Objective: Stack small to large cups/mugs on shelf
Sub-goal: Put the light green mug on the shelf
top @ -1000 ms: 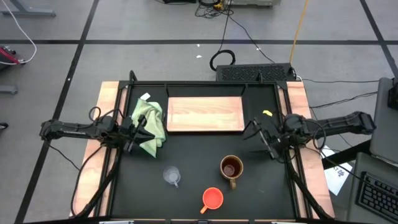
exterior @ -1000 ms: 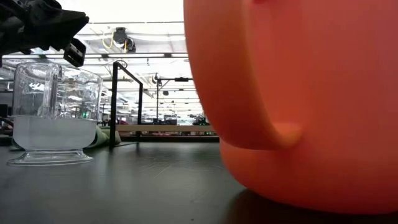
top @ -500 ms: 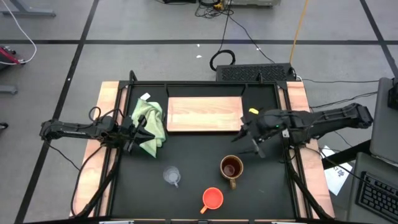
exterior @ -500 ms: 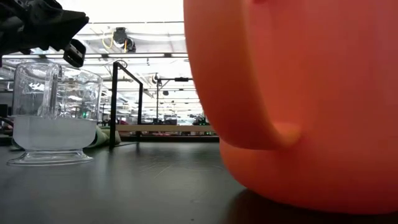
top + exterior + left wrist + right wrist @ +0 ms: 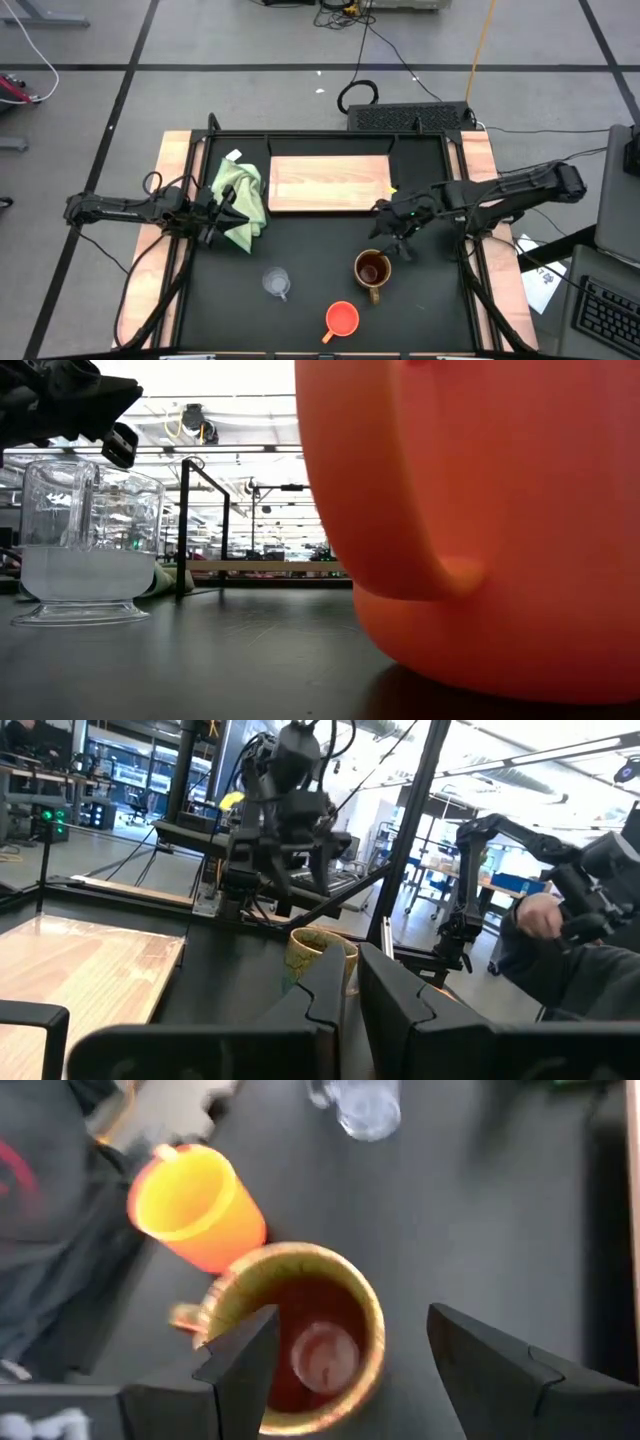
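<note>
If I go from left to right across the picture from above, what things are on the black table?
Left gripper → green cloth → clear cup → orange cup → brown mug → right gripper. The wooden board spans the middle, so it has no single spot.

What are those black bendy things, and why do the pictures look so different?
They are two robot arms at a black table. One camera looks down from above, one sits low on the table, and one rides on each wrist. On the table stand a brown mug, an orange cup and a clear cup, plus a wooden board and a green cloth. The right gripper hangs open over the mug. The left gripper waits, shut, by the cloth. Neither holds anything.
</note>
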`<act>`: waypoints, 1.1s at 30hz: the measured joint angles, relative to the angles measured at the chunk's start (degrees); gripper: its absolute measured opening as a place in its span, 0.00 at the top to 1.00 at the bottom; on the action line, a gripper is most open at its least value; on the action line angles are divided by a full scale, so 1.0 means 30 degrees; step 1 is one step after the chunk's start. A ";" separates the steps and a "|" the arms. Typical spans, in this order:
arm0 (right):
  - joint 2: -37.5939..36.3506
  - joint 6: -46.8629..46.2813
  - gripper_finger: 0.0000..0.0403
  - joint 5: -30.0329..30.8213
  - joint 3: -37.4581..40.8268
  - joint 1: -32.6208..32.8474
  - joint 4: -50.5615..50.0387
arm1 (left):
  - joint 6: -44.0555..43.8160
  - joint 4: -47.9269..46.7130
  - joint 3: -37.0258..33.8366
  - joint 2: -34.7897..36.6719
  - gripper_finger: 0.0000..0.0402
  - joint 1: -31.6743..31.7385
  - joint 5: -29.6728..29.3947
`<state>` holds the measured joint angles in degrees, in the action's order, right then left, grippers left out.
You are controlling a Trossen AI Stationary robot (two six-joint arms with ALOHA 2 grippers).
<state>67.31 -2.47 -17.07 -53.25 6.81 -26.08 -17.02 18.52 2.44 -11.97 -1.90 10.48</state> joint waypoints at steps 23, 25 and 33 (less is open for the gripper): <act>0.2781 -0.1452 0.39 0.1184 0.0022 0.0145 -0.1055 | -0.0091 0.0018 0.0000 -0.0007 0.92 -0.0003 0.0076; 0.3001 -0.1458 0.39 0.1184 0.0022 0.0145 -0.1098 | -0.0092 0.0034 0.0000 -0.0005 0.92 -0.0003 0.0080; 0.3804 -0.1682 0.39 0.1175 0.0036 0.0145 -0.1094 | -0.0076 0.0036 0.0000 -0.0006 0.92 -0.0002 0.0508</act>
<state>78.72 -7.52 -13.54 -53.15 7.25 -29.36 -17.24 18.63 2.44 -11.98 -1.91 12.00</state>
